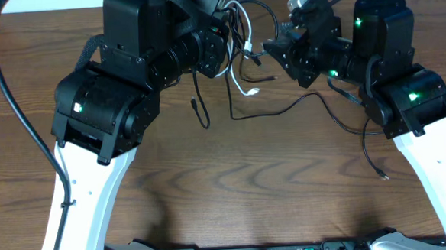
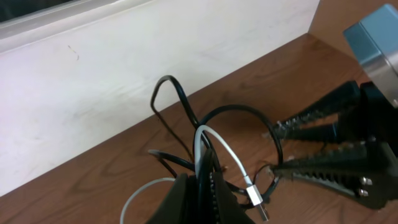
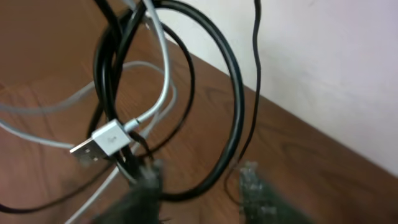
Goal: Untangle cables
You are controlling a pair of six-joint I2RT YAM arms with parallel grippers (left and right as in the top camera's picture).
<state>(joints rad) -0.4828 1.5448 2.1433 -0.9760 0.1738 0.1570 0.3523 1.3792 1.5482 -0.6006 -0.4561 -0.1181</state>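
Robot lab: wooden table (image 1: 234, 186) against a plain white wall (image 2: 124, 68).

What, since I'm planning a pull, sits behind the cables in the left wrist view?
A white wall and wooden table; the left gripper covers part of the cables.

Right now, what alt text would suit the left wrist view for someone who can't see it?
The left claw, at the bottom, is shut on a bundle of white and black cables looping above a wooden table. The right claw, jaws apart, points at them from the frame's right edge.
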